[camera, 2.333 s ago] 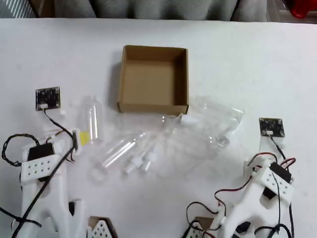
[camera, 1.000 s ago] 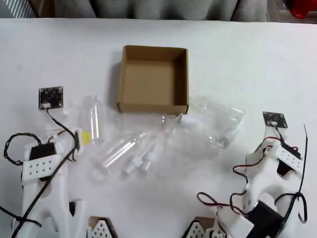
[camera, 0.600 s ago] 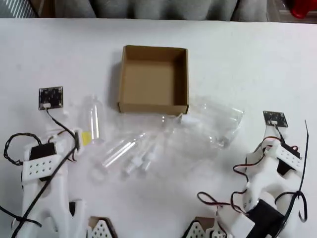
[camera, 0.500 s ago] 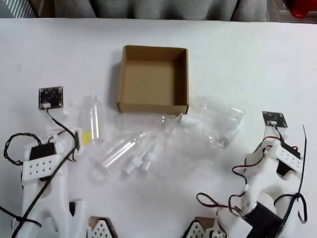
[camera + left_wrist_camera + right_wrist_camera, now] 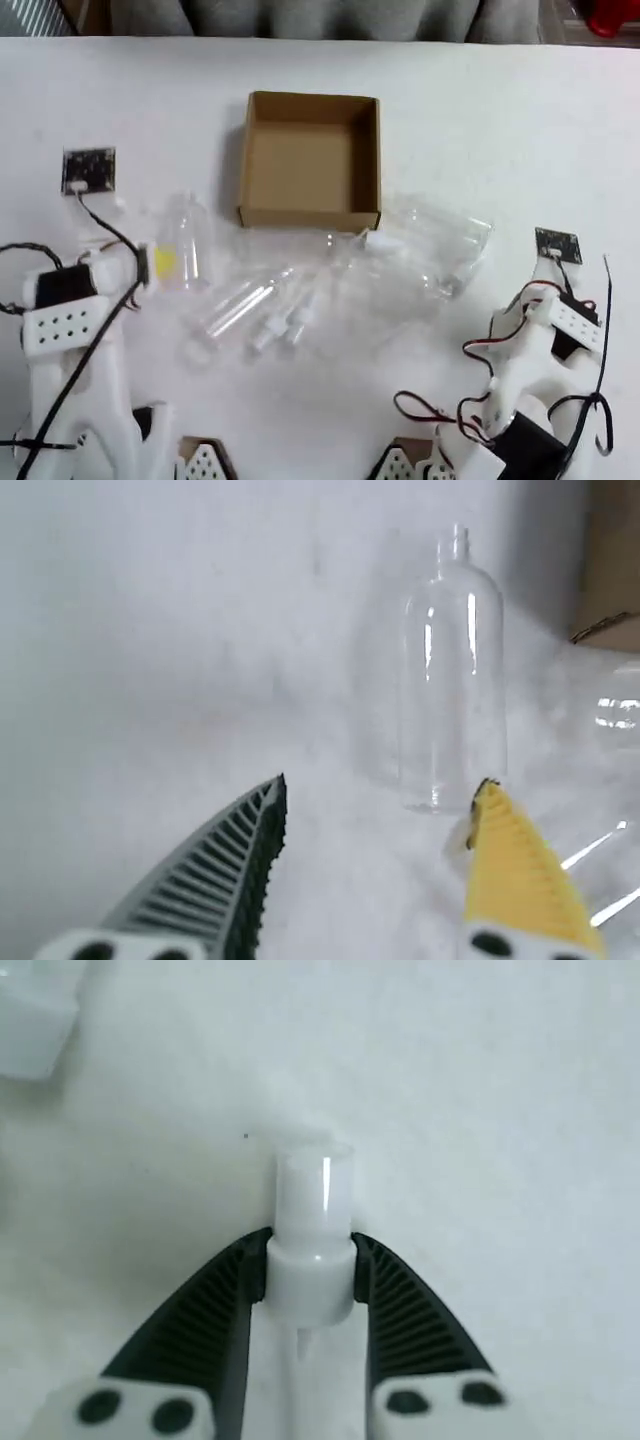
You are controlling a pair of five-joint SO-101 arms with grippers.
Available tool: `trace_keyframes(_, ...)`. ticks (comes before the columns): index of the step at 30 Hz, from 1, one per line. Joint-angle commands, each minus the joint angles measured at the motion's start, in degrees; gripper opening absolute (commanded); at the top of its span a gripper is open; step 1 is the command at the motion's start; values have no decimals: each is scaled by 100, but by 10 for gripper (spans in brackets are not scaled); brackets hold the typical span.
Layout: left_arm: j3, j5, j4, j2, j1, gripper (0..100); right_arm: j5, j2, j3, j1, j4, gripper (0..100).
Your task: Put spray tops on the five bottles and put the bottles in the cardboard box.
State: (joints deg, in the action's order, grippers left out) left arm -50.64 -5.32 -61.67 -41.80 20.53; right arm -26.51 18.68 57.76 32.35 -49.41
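A clear bottle (image 5: 185,238) lies left of the open cardboard box (image 5: 312,158). My left gripper (image 5: 383,783) is open just short of the base of that bottle (image 5: 450,680); from above, its yellow finger (image 5: 163,263) lies beside the bottle. My right gripper (image 5: 311,1243) is shut on a white spray top (image 5: 313,1190), holding it by its collar over bare table. The right arm (image 5: 545,335) stands at the front right. More clear bottles (image 5: 238,300) (image 5: 440,238) lie in front of the box, with loose spray tops (image 5: 280,326) among them.
The box is empty and sits at mid-table; a corner of the box (image 5: 612,560) is visible past the bottle in the left wrist view. Cables trail from both arms. Another white spray top lies beyond the held spray top.
The left arm has moved away from the table's front edge and slightly left, bringing its gripper to the bottle's base. The right arm has shifted only slightly, still with the spray top.
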Motion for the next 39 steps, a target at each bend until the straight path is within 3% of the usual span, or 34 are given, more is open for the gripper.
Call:
trace_keyframes(1,897,-325,-404,66,-268,283,62,189,35,-136,101,17)
trace_keyframes(6,1143,18,-580,303,-813,284,62,189,35,-154,101,17)
trace_keyframes(10,1705,316,-580,1297,-1068,284,62,189,44,-154,110,17)
trace_keyframes(16,3024,536,-800,3099,-1059,291,62,189,53,-154,145,17)
trace_keyframes(20,3859,563,-914,4145,-1059,354,62,189,62,-154,180,17)
trace_keyframes(24,4589,563,-1134,5059,-1059,336,62,189,62,-154,180,17)
trace_keyframes(34,6400,554,-1723,6923,-980,332,62,189,62,-154,180,17)
trace_keyframes(39,6681,554,-1996,7415,-919,332,62,189,62,-154,180,17)
